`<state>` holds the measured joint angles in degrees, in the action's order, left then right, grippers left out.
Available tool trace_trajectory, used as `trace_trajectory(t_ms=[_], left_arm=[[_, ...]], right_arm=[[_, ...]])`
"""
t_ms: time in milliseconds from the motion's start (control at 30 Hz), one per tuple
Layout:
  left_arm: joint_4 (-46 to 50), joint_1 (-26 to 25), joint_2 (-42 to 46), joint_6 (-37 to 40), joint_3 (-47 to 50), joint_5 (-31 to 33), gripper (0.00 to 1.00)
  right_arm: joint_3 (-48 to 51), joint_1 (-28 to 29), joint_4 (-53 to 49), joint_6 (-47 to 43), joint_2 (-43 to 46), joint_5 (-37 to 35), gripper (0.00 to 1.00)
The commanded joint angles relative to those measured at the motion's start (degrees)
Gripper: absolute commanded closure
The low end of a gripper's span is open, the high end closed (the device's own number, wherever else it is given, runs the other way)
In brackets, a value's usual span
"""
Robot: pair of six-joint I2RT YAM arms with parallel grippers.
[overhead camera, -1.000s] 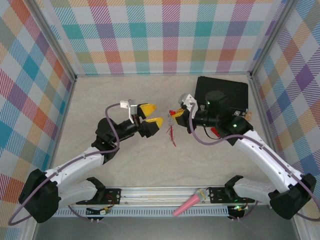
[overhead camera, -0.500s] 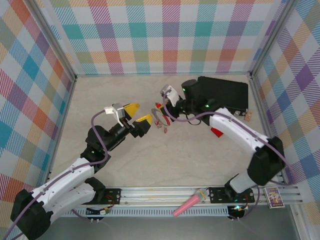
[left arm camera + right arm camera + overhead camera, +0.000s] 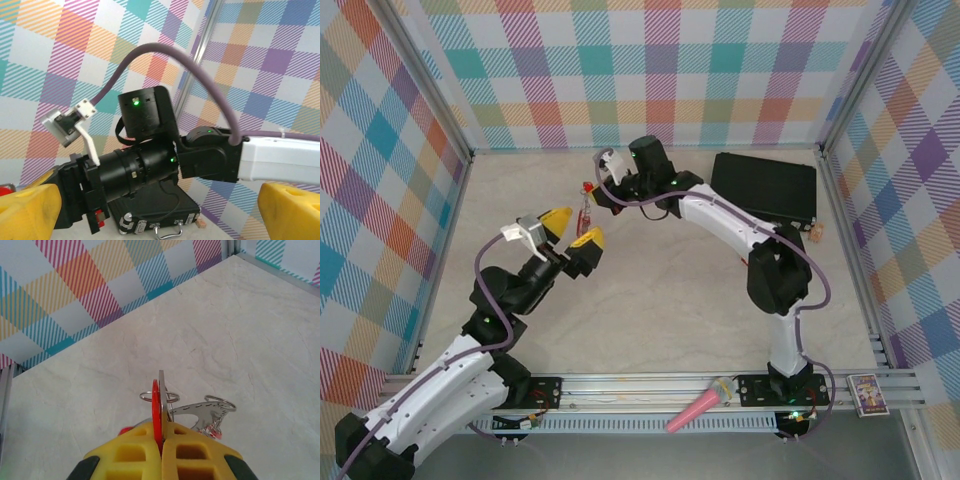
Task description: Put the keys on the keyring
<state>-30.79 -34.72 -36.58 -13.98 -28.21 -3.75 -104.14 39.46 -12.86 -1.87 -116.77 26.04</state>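
Observation:
My right gripper [image 3: 588, 195] is at the far middle-left of the table, shut on the keys [image 3: 585, 208], which hang from it as a small red and silver bunch. In the right wrist view the yellow fingers [image 3: 195, 450] pinch a red flat head and a silver blade [image 3: 161, 390] edge-on. A thin silvery ring [image 3: 159, 396] threads through them. A second ring [image 3: 220, 402] and a toothed silver blade [image 3: 197, 412] lie to the right. My left gripper [image 3: 572, 230] stands open just below and left of the bunch, nothing between its fingers [image 3: 27, 210].
A black case [image 3: 765, 188] lies at the back right, with a small wooden block [image 3: 817, 230] beside it. A pink cone [image 3: 700, 405] rests on the front rail. The checked walls close in the back and sides. The right arm [image 3: 720, 215] stretches across the table's far half.
My right arm has swung left across the table, carrying the bunch from the middle to the far left-middle. My left gripper has drawn back to the left, staying open.

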Motion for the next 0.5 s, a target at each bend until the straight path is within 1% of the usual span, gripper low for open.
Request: trace_trajectory(t_ms=[0,200,467], left_arm=[[2.0,0.6,1.4,1.7,1.4,2.1,0.0],[1.0,0.6,0.7,1.7,2.1,2.5,0.0],[0.4,0.6,-0.2,1.2,2.2,2.0,0.0]], right_arm=[[-1.7,0.1,-0.2,1.1,-1.1,1.3,1.0],[5.5,0.1,0.0,-1.4,1.6,-0.8,1.0],[17.6,0.2,1.9,-2.4,8.4,-2.5,1.0]])
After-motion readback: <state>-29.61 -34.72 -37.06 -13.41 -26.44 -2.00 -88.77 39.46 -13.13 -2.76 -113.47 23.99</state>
